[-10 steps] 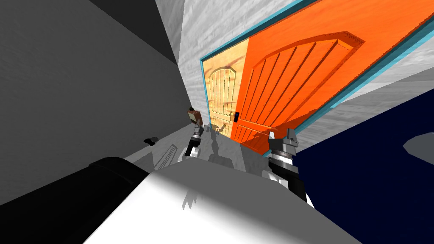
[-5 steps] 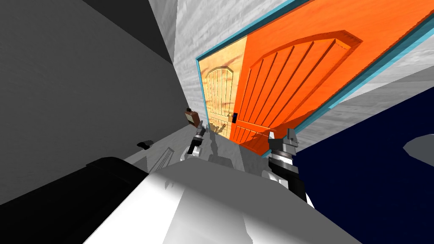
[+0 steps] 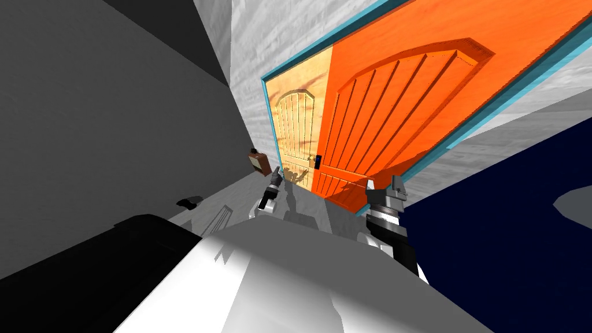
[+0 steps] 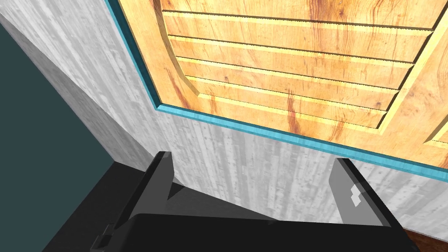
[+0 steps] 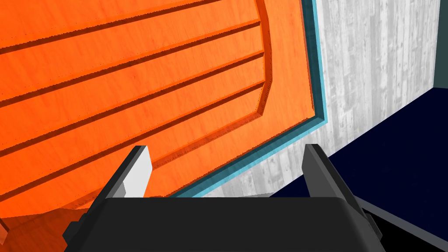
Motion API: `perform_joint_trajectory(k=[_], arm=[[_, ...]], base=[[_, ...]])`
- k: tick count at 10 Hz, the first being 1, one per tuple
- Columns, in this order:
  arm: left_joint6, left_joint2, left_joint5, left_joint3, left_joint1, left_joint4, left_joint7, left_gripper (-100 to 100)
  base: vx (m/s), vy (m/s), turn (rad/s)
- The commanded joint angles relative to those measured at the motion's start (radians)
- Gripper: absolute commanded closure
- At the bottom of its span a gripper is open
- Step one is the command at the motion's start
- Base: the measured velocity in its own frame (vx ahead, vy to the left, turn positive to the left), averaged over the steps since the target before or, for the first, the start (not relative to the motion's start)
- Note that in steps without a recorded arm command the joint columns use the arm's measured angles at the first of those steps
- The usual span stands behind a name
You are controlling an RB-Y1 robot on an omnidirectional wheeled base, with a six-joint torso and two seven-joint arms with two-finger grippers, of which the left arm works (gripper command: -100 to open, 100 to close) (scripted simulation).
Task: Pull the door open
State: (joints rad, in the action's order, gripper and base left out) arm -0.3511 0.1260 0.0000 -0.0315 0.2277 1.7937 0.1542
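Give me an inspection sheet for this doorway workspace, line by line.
Surface: grey floor before the door.
Job's things: double door in teal frame, pale wood leaf and orange leaf, apparently shut; dark handle where they meet.
Clutter: small brown box by the wall; small dark item on the floor.
Tools: left tool open, facing the pale leaf; right tool open, facing the orange leaf; neither at the handle.
Cables: nothing seen.
Surroundings: pale grey wall; dark blue area at right.

Head camera looks steeply down at the door (image 3: 376, 115); both wrists face it close
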Motion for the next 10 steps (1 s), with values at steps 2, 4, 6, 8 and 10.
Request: perform_joint_trajectory(k=[2,4,6,8,10], arm=[[0.001,0.012,0.003,-0.009,-0.03,-0.059,0.006,-100],[0.003,0.02,0.005,-0.016,-0.049,-0.098,0.009,-100],[0.005,0.027,0.006,-0.024,-0.069,-0.138,0.013,-100],[0.007,0.034,0.008,-0.032,-0.088,-0.176,0.016,-100],[0.009,0.045,0.01,-0.044,-0.116,-0.234,0.021,-100]], base=[[0.099,-0.01,-0.056],[0.111,-0.011,-0.069],[0.11,-0.014,-0.065],[0.097,-0.021,-0.059],[0.118,-0.012,-0.073]])
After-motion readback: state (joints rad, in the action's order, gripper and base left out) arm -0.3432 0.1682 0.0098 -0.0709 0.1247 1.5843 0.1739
